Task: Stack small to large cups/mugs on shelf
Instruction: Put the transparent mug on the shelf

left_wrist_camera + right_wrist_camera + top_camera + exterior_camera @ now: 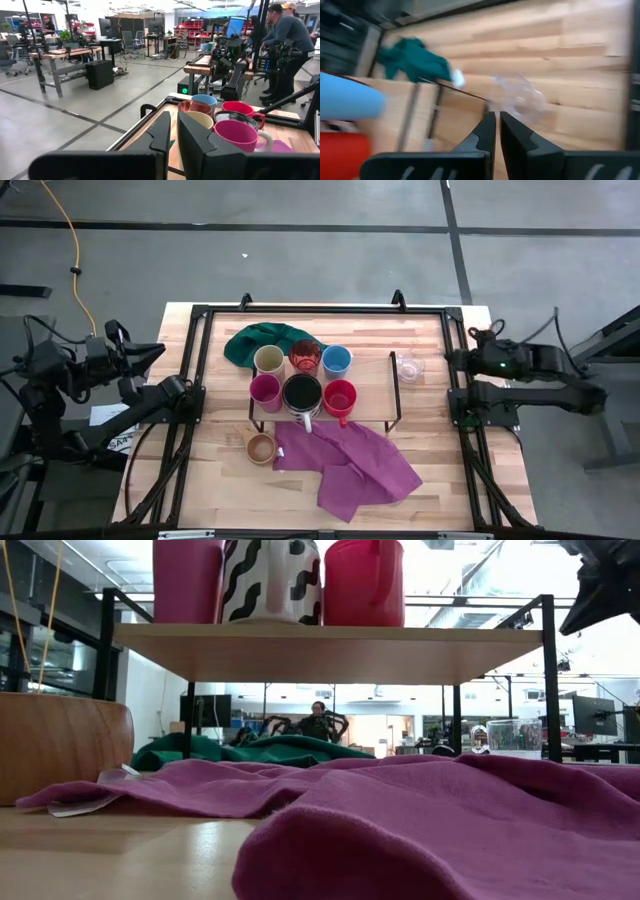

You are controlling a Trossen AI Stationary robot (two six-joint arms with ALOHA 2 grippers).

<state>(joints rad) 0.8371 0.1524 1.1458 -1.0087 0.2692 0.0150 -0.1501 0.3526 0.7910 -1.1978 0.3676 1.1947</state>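
On the shelf (372,385) stand six cups in two rows: cream (268,360), translucent red (304,356) and blue (336,360) at the far side, magenta (265,391), a black-and-white striped mug (302,395) and a red mug (340,397) at the near side. A clear glass cup (408,367) rests upright on the table to the right of the shelf. A wooden cup (260,447) sits on the table near the shelf's near left corner. My right gripper (452,361) hovers shut just right of the glass cup (517,95). My left gripper (152,351) hangs shut beyond the table's left edge.
A green cloth (262,340) lies at the shelf's far left corner. A purple cloth (350,465) is spread on the table in front of the shelf. A black metal frame (200,315) runs around the tabletop. People stand in the room beyond (287,35).
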